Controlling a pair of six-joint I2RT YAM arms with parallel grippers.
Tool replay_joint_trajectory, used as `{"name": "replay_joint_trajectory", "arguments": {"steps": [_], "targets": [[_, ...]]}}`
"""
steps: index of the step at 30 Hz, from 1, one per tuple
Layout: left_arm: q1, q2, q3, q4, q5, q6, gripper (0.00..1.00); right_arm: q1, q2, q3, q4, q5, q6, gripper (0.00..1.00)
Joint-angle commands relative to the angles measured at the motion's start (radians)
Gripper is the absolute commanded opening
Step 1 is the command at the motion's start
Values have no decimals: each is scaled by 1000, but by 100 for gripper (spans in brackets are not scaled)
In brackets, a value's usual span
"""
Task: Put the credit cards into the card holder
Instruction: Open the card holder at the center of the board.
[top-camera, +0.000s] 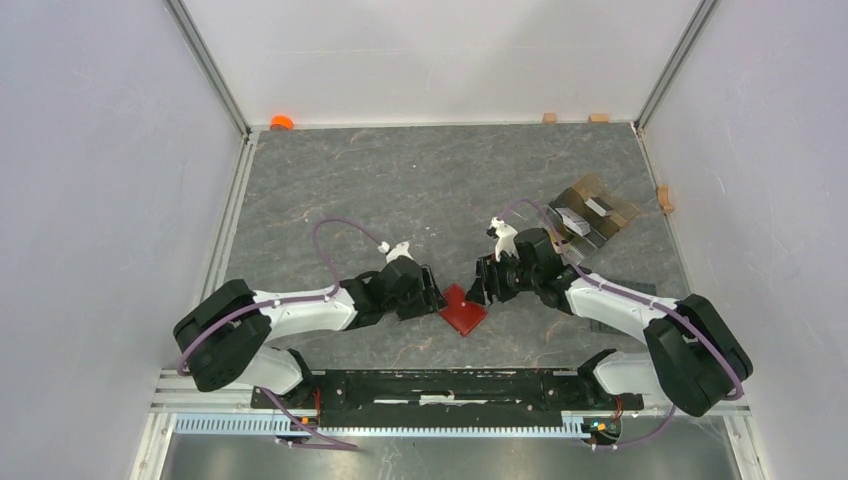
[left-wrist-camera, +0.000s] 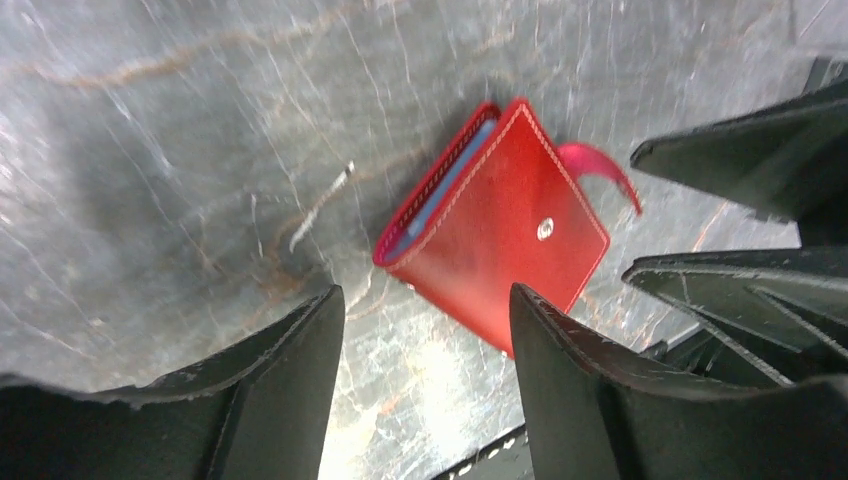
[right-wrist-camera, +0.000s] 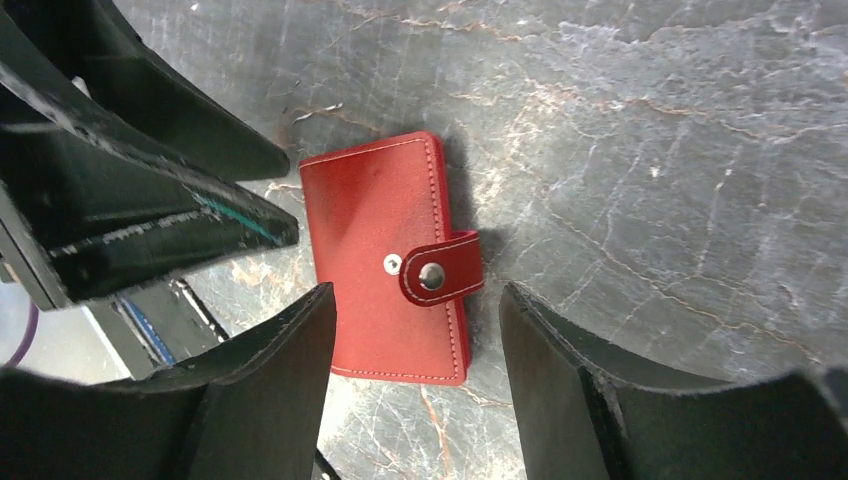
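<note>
The left arm (top-camera: 300, 310) reaches in from the left of the red card holder (top-camera: 463, 310). The left jaws are spread apart and hold nothing. Their tips stop just beside the card holder, on its left side.

The card holder lies flat on the gray bench (top-camera: 400, 180), right between the two arms. From above it looks turned like a diamond, with one corner toward each arm. In the left wrist view it (left-wrist-camera: 495, 225) sits a little ahead of the left jaws and is tilted, so a corner points at them and not a flat side. A light blue card (left-wrist-camera: 440, 190) peeks out of its open edge, on the side away from the jaws. The strap (left-wrist-camera: 600, 170) curls up loose at the other side.

In the right wrist view the card holder (right-wrist-camera: 385, 255) lies in line with the gap of the right jaws. Its long side runs toward them and its short side goes across the gap. The strap (right-wrist-camera: 440, 270) rests over the cover, and I think it is not snapped.

The right arm (top-camera: 620, 300) comes in from the right of the card holder. The right jaws are spread apart too, and hold nothing. Both are close, and I cannot tell which is closer. I think the right jaws are lined up better to pinch it across the short side.
</note>
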Motion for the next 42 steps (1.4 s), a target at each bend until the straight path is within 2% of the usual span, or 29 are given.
{"name": "replay_joint_trajectory", "arguments": {"steps": [1, 6, 14, 17, 33, 35, 37, 40, 42], "targets": [[-37, -14, -21, -14, -24, -25, 69, 0, -8, -12, 23, -49, -6, 66], [-39, 33, -22, 85, 19, -28, 64, 0, -23, -68, 42, -54, 33, 65], [-38, 123, -2, 166, 65, -25, 48, 1, -63, -138, 98, -66, 103, 63], [-39, 134, -3, 182, 72, -29, 45, 2, -84, -151, 127, -81, 138, 62], [-42, 170, -1, 272, 136, -36, 43, 31, -167, -158, 176, -77, 228, 55], [-42, 171, -3, 288, 138, -30, 43, 45, -167, -156, 185, -71, 234, 48], [-41, 158, -3, 285, 126, -19, 44, 68, -170, -147, 172, -40, 219, 34], [-40, 106, 0, 226, 85, 10, 49, 102, -177, -112, 78, 71, 166, 15], [-40, 55, 7, 158, 37, 37, 54, 122, -185, -94, 26, 156, 141, 6]]}}
